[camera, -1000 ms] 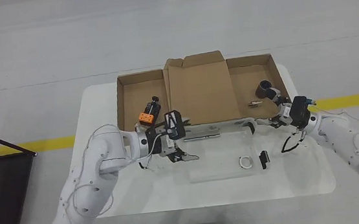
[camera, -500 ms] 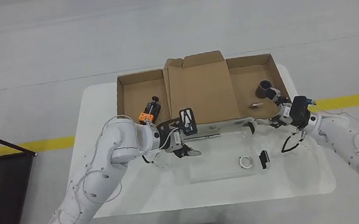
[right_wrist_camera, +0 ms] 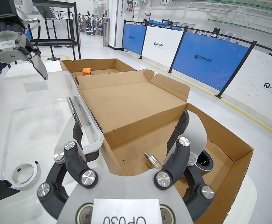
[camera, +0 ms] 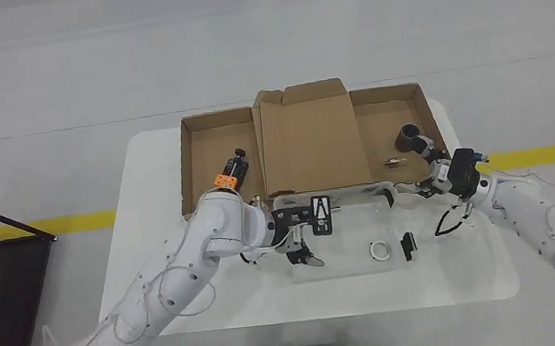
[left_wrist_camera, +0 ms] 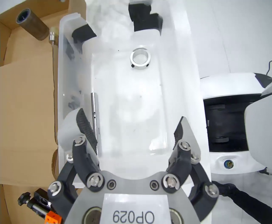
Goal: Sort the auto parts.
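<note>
In the top view, a clear tray [camera: 352, 266] sat on the white table [camera: 157, 174], just in front of a three-bay cardboard box [camera: 305, 140]. The left gripper [camera: 303, 254] hung over the tray's left part, jaws spread and empty. The right gripper [camera: 427, 185] was at the tray's far right corner, beside the box's right bay. A ring [camera: 378, 251] lay in the tray's right end, and a black part just outside that end. An orange part [camera: 226, 178] lay in the left bay, and a cylinder [camera: 412, 137] and a stud [camera: 391, 160] in the right bay. In the left wrist view, the left gripper [left_wrist_camera: 130, 118] stood wide open above the tray [left_wrist_camera: 180, 63] floor, one finger close to a thin rod [left_wrist_camera: 94, 110] that lay along the wall next to the box [left_wrist_camera: 27, 95]. The ring [left_wrist_camera: 140, 58] lay well apart from the jaws. In the right wrist view, the right gripper [right_wrist_camera: 130, 122] had its jaws spread and held nothing, one finger by the tray corner and the other over the right bay. The stud [right_wrist_camera: 152, 160] and cylinder [right_wrist_camera: 204, 163] lay in that bay, and the rod [right_wrist_camera: 72, 109] and ring [right_wrist_camera: 24, 174] in the tray.
</note>
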`<state>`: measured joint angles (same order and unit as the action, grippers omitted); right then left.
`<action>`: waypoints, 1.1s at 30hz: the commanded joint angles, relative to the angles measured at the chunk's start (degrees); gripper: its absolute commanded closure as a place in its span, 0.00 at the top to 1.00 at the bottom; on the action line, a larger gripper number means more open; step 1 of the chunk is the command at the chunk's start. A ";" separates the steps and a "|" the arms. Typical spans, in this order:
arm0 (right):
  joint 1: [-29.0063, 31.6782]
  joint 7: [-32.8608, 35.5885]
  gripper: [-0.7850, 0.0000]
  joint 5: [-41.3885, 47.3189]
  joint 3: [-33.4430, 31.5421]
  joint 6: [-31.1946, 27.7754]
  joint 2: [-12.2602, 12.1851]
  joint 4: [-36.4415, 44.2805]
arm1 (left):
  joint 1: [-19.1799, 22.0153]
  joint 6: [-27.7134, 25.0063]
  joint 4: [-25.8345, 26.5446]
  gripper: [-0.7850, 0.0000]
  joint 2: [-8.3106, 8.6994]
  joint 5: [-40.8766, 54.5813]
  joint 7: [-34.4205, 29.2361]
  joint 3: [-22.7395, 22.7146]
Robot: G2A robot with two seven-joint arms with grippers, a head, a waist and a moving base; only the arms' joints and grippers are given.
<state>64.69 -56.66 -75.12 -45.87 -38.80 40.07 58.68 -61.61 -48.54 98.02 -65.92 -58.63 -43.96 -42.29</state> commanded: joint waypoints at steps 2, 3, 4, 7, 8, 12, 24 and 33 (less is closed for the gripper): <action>0.00 0.00 1.00 0.00 0.00 0.00 0.00 0.01 | 1.60 0.74 -2.39 0.85 -0.49 -0.16 0.92 1.06; 0.00 0.00 1.00 0.00 0.00 0.00 0.00 0.01 | 2.07 1.07 -3.18 0.82 -0.65 -0.30 1.13 1.41; 0.00 0.00 1.00 0.00 0.00 0.00 0.00 0.01 | 2.49 1.34 -3.81 0.81 -0.80 -0.29 1.42 1.72; 0.00 0.00 1.00 0.00 0.00 0.00 0.00 0.01 | 3.45 2.93 -5.27 0.75 -1.18 -1.68 1.94 2.50; 0.00 0.00 1.00 0.00 0.00 0.00 0.00 0.01 | 3.59 3.27 -5.61 0.74 -1.29 -2.10 2.35 2.78; 0.00 0.00 1.00 0.00 0.00 0.00 0.00 0.01 | 3.89 4.39 -7.22 0.72 -1.59 -3.87 3.50 3.72; 0.00 0.00 1.00 0.00 0.00 0.00 0.00 0.01 | 4.58 8.08 -11.11 0.62 -2.93 -13.04 6.09 8.19; 0.00 0.00 1.00 0.00 0.00 0.00 0.00 0.01 | 5.28 9.44 -13.24 0.58 -3.85 -16.61 8.92 9.78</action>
<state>64.69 -56.66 -75.12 -45.87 -38.80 40.07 58.68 -56.40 -39.21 84.98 -69.70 -74.94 -35.26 -32.60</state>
